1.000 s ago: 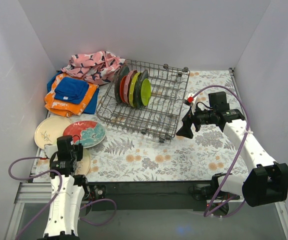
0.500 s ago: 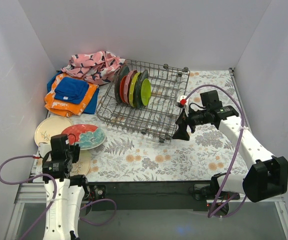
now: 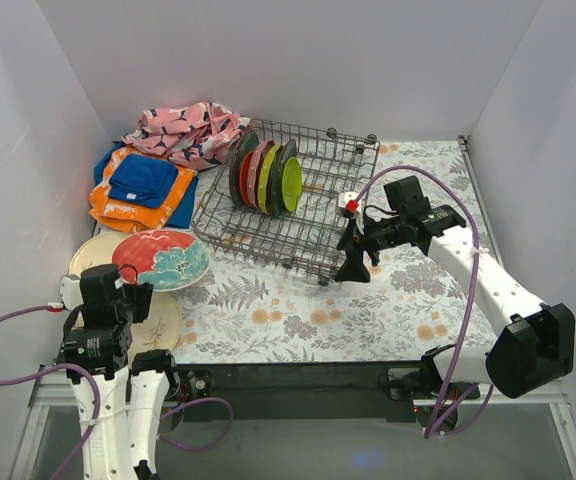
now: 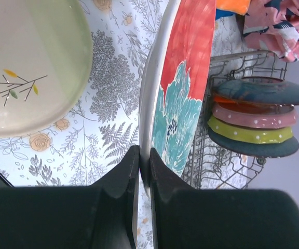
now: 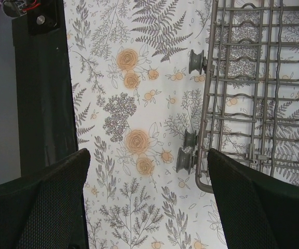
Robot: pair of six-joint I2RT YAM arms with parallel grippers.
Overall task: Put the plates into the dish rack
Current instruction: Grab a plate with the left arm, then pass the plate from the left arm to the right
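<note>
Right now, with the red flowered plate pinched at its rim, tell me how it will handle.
The round red ceramic plate with the teal flower looks rigid and glazed, so it could slip. The left hand grips only its rim, so its weight may lever it downward. It might chip against the grey wire dish rack.
</note>
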